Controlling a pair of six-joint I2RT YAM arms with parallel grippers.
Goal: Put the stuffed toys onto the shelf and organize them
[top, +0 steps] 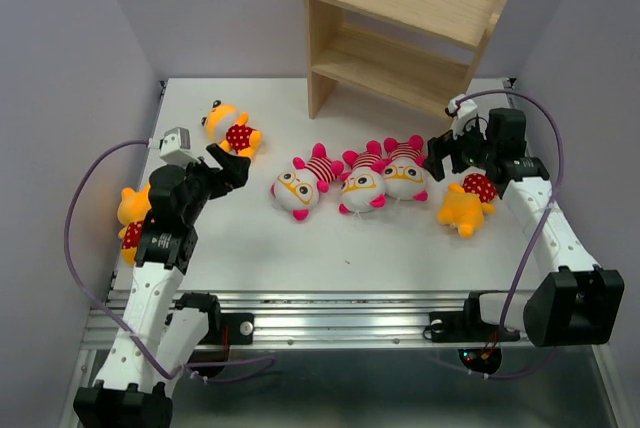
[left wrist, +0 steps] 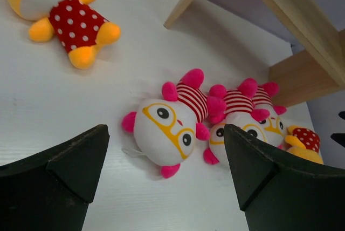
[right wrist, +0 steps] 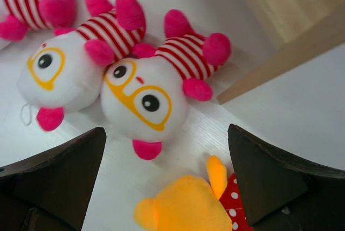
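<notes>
The wooden shelf [top: 400, 18] stands at the table's back, both tiers bare. Three white-faced striped stuffed toys [top: 300, 186] [top: 362, 183] [top: 405, 173] lie in a row mid-table. One orange dotted toy [top: 232, 130] lies back left, one [top: 130, 218] by the left arm, one [top: 468, 200] at the right. My left gripper [top: 230, 163] hovers open just in front of the back-left orange toy; its wrist view looks past open jaws at the leftmost striped toy [left wrist: 164, 128]. My right gripper [top: 447, 160] is open between the rightmost striped toy [right wrist: 143, 99] and the right orange toy [right wrist: 188, 209].
Grey walls close in the white table [top: 330, 248] on the left, back and right. The shelf's side panel [right wrist: 280, 20] stands close behind the right gripper. A metal rail [top: 330, 320] runs along the near edge between the arm bases.
</notes>
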